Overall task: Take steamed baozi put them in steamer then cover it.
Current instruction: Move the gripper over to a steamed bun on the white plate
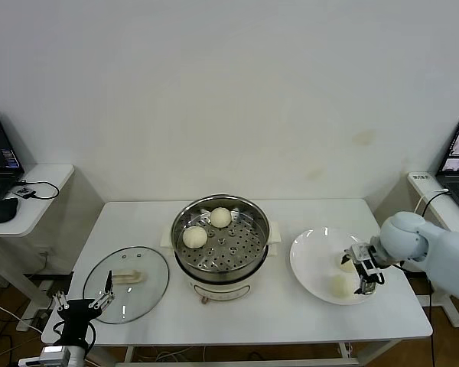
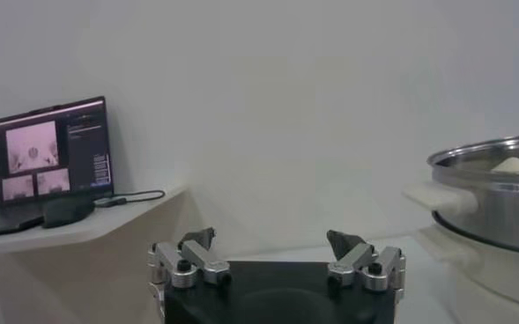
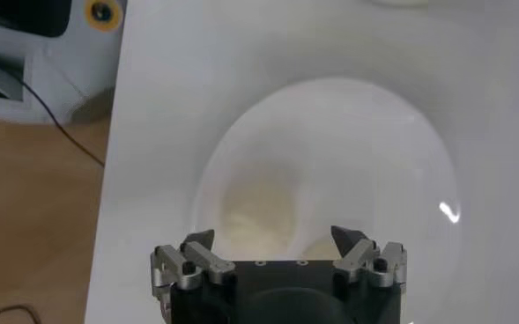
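Apparently unlabelled, right gripper (image 1: 365, 274) over plate (image 1: 310, 256), baozi (image 1: 339, 285)

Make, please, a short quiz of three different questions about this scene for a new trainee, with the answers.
1. True or false: the glass lid is on the steamer.
2. How many baozi lie in the steamer?
A. one
B. two
C. four
3. Fill in: the right gripper hovers open over the white ____.

Key:
1. False. The lid lies flat on the table, to the robot's left of the steamer, near the open left gripper.
2. B. One baozi and another sit on the perforated tray.
3. Plate. Two baozi remain there.
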### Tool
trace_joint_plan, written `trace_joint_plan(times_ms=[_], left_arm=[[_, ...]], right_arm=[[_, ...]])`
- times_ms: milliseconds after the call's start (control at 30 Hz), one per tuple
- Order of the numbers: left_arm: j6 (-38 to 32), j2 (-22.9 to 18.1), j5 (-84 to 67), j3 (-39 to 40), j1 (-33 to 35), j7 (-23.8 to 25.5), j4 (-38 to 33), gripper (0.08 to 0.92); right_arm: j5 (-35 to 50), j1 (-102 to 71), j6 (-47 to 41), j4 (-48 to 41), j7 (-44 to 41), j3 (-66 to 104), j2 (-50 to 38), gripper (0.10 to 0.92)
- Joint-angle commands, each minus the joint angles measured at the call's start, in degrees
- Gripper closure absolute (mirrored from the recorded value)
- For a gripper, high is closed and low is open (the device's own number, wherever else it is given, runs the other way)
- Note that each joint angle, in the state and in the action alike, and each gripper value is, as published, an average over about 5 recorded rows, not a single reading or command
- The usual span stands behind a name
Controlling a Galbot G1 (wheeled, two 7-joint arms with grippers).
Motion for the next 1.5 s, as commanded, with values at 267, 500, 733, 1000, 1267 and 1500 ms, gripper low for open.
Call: trace_joint_plan(times_ms=[267,500,733,1000,1267,1500], left_arm=[[-0.11,0.09,-0.05,-0.15,-0.09,0.02,0.28,0.177],[-0.11,0.14,-0.05,-0.43,-0.14,0.01,0.37,0.177],[-0.11,0.04,-0.07,-0.66,-0.07,0.00,0.34,0.177],[-0.12,-0.06,-0.07,-0.67,-0.14,0.00,0.33,0.177],[-0.13,-0.12,-0.10,-0.59,-0.18,-0.02,0.33,0.177],[-0.11,-0.12,-0.13,-0.53,-0.27,-0.06,0.28,0.177]], right_arm=[[-3.33,-7.77,1.20,-5.46,1.82,5.16,2.37,0.203],[-2.87,-8.23,0.75,-6.34,2.32,5.57,4.11,0.202],[-1.62,-7.93,-0.30,-7.27,3.03,5.55,5.74,0.231],[-0.20,-7.40,-1.57,-7.75,2.42,5.23,6.50,0.303],[0.68,-7.12,-2.45,-7.67,1.54,5.21,6.48,0.365],[1.83,-4.70,-2.66,-6.55,0.48,5.90,5.21,0.392]])
